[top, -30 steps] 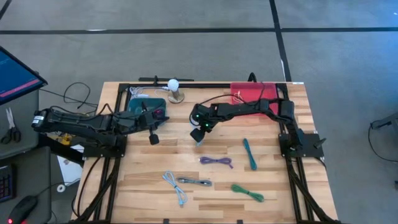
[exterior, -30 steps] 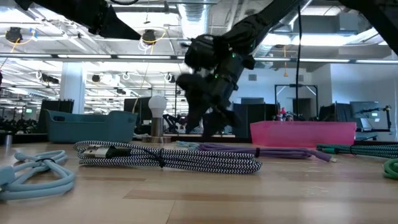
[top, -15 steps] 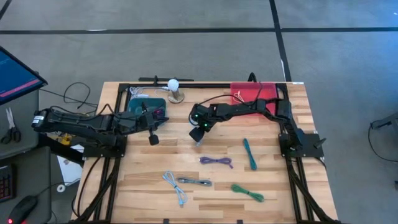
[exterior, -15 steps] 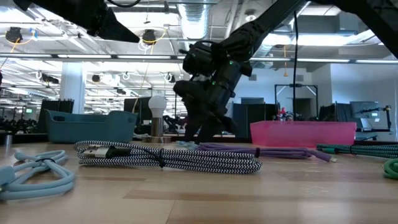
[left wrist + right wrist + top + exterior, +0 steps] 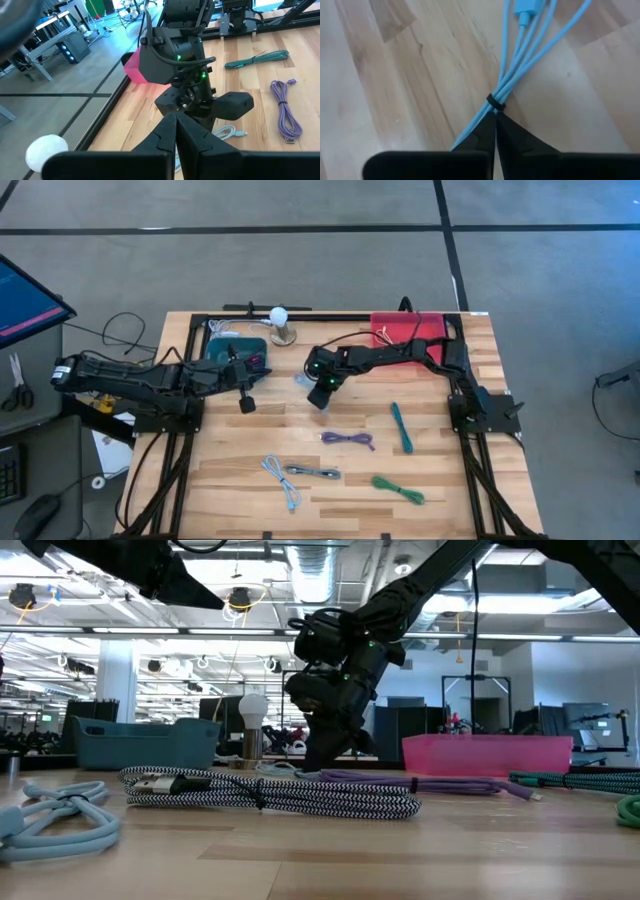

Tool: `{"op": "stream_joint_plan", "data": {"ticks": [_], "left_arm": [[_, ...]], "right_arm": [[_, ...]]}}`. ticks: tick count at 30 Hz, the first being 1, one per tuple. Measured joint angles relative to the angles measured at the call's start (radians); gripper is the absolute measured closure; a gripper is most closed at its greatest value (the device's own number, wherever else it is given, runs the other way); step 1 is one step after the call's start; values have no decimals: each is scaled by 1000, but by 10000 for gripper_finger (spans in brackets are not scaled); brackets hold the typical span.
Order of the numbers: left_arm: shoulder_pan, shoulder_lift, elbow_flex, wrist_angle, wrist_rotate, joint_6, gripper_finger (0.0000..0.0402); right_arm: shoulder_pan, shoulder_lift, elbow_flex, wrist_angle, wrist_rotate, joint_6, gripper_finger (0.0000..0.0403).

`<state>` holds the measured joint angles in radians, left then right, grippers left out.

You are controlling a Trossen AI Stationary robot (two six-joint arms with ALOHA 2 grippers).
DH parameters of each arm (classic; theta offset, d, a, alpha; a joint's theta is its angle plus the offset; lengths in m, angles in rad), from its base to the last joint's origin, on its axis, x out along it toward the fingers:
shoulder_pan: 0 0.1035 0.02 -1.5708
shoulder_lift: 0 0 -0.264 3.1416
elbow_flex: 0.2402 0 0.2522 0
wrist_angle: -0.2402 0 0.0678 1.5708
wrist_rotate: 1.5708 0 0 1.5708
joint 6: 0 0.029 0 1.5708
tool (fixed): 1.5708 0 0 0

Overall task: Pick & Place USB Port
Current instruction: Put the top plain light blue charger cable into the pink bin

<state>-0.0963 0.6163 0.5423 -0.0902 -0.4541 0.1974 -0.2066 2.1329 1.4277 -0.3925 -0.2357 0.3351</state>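
A light-blue USB cable (image 5: 520,55), bundled by a black tie, lies on the wooden table left of centre; its plug end (image 5: 231,133) also shows in the left wrist view. My right gripper (image 5: 320,394) reaches down onto it from the right, shut at the tie. My left gripper (image 5: 247,402) hangs shut and holding nothing over the table's left part, its fingers (image 5: 176,125) pointed toward the right arm. My right gripper is shut beside the light-blue cable bundle right at its black tie (image 5: 495,103), with nothing between the two fingertips. The fingers slant down from the table's right side. The bundle lies flat on the table, its strands fanning out beyond the tie and one strand (image 5: 465,135) running out beside the finger.
A pink bin (image 5: 408,330) stands at the far right and a teal bin (image 5: 235,350) at the far left, with a white bulb lamp (image 5: 280,317) between them. Purple (image 5: 348,439), teal (image 5: 401,427), green (image 5: 398,489), pale blue (image 5: 282,478) and striped (image 5: 312,472) cables lie nearer.
My right gripper has sunk slightly, rolled a little, and shut from wide open beside the light-blue cable near the table's centre.
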Motion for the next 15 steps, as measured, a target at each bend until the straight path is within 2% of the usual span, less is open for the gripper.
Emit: {"op": "stream_joint_plan", "data": {"ticks": [5, 15], "left_arm": [[0, 0, 0, 0, 0, 0, 394], [0, 0, 0, 0, 0, -5, 394]], "right_arm": [[-4, -42, -4, 6, 2, -28, 402], [-42, -224, -2, 0, 105, -94, 403]]}}
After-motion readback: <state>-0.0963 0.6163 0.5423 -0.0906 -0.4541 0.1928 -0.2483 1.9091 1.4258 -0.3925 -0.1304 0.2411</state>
